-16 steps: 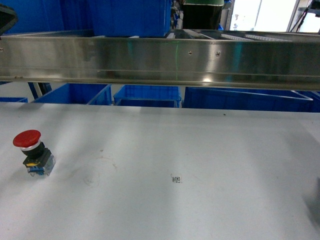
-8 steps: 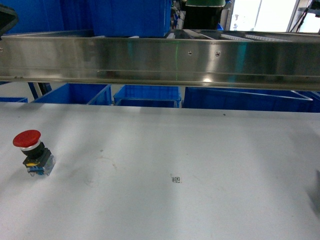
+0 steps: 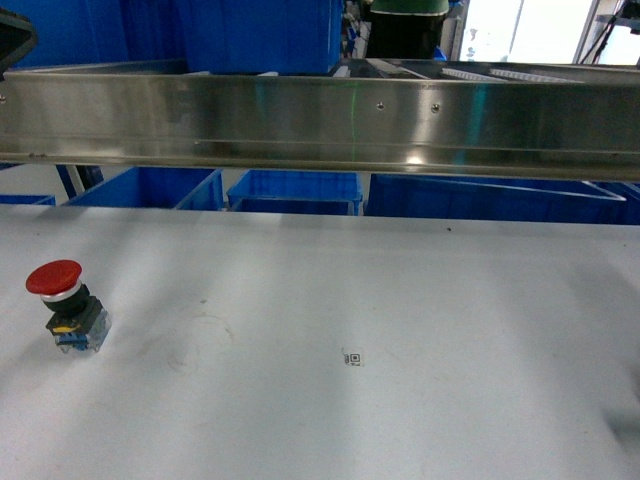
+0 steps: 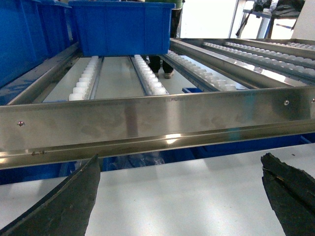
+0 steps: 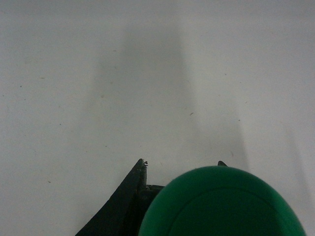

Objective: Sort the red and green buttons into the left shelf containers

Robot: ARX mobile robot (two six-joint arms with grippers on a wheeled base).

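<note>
dark shape at head view's right edge still visible | red button (image 3: 66,306) upright, tabletop (image 3: 400,300) left | left gripper (image 4: 182,196) jaws apart | right gripper (image 5: 179,169) jaws clamped on green button (image 5: 224,204)

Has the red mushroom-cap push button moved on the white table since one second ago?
No. The red mushroom-cap push button keeps its position relative to the small square marker.

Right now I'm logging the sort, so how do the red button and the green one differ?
The red button stands free on the white table, while the green button sits between the right gripper's fingers. The red one shows its full body, cap to base; of the green one only the domed cap shows. Both have rounded mushroom caps.
</note>
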